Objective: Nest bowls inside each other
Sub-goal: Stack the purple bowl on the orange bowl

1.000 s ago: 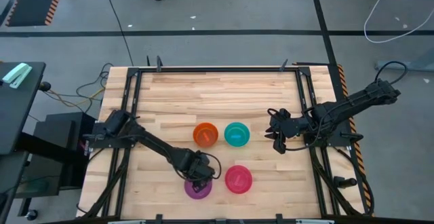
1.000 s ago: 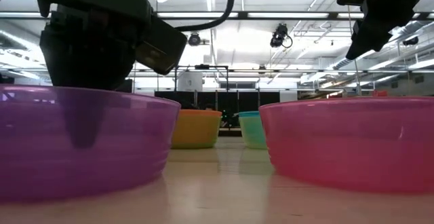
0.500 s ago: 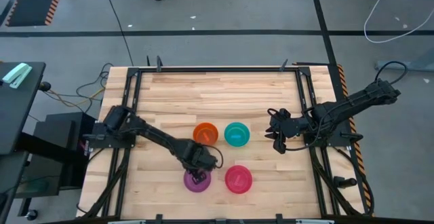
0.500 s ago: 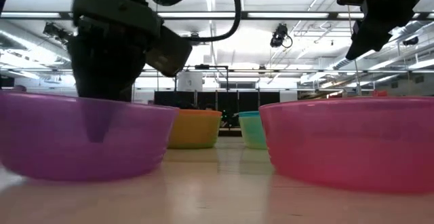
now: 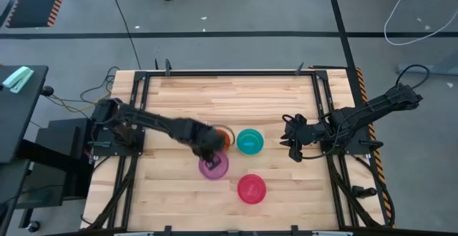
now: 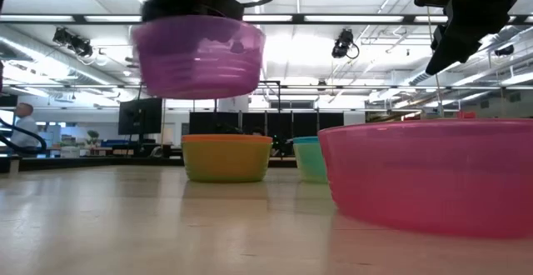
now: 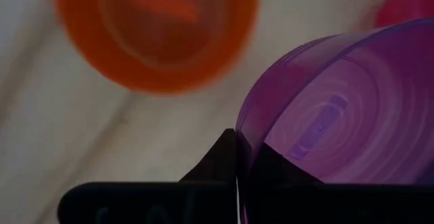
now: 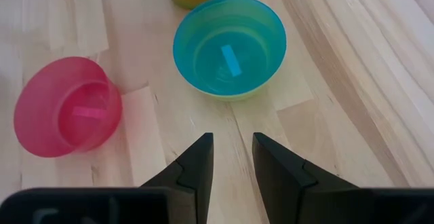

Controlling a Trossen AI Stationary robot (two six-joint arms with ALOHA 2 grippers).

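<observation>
Above the wooden table, left tool grips purple bowl's rim.

- The left end effector is motion-blurred in the high view; its fingers are hidden there.
- In the low view, the picture's top edge cuts it off above the purple bowl, itself blurred.
- The orange bowl is mostly hidden beneath that arm from above.
- In the left wrist view, the orange bowl is blurred and cut by the top edge.
- The pink bowl runs off the low view's right edge.
</observation>
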